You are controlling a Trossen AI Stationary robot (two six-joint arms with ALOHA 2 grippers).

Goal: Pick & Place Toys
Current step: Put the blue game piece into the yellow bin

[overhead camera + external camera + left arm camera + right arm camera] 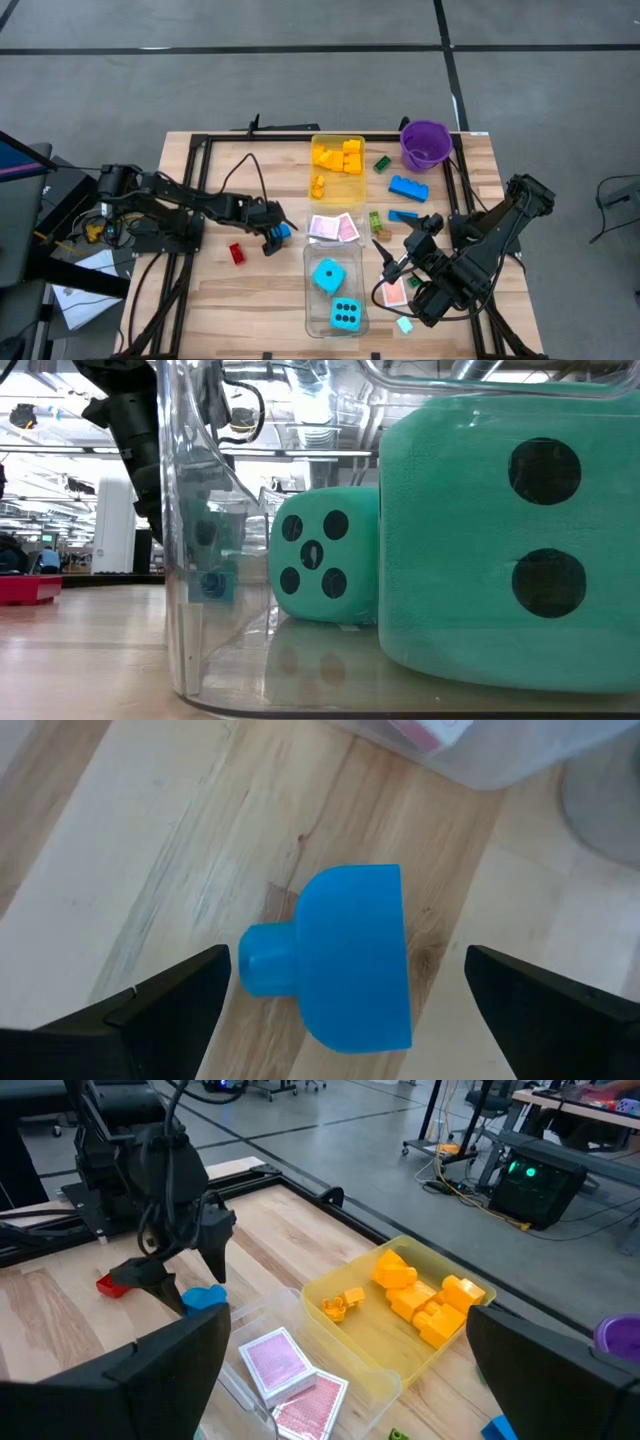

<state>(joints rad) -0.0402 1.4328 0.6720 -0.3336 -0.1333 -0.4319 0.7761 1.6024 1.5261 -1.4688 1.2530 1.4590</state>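
The left gripper (pixel 275 238) hovers with jaws spread wide over a blue toy piece (pixel 335 958) lying on the desk just beside the card tray (pixel 333 229): the grasp looks imminent, calling for a descent and squeeze. The right gripper (pixel 385 258), jaws released, waits on the tray's other side.

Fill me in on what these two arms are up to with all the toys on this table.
The robot is sorting toys into trays. The left gripper hangs open right over a small blue piece on the wood, not yet gripping it. The right gripper waits open beside the clear tray holding two cyan dice. Yellow bricks already fill the yellow tray.
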